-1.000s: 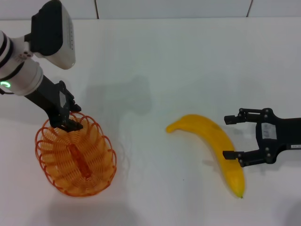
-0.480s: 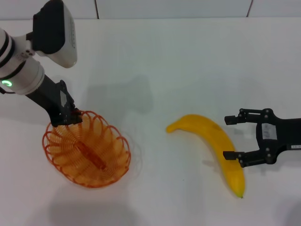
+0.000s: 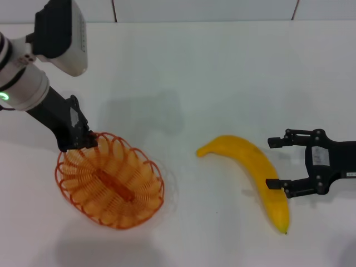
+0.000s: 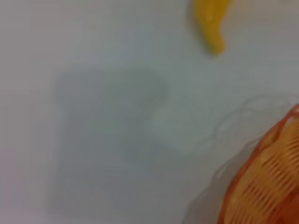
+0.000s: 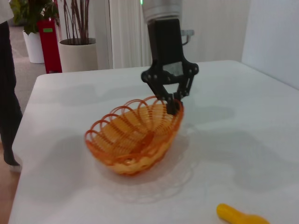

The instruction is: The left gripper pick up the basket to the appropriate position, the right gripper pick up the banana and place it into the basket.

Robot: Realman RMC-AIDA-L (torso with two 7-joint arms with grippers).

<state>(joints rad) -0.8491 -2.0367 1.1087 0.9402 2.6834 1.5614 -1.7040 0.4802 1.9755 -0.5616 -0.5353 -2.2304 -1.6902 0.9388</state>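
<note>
Head view: left tool (image 3: 83, 139) clamps the basket (image 3: 110, 181) rim; right tool (image 3: 277, 162), fingers apart, hangs beside the banana (image 3: 253, 173).

White table (image 3: 222, 72), a yellow banana (image 3: 256, 175) lying flat on it at the right side, an orange wire basket (image 3: 110, 181) at the left side, well apart from the banana

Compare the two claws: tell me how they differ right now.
The left claw is shut on the rim of the orange basket in the right wrist view; the right claw is open and holds nothing. The left claw points down from above; the right claw lies level beside the banana. Both are black with two fingers.
</note>
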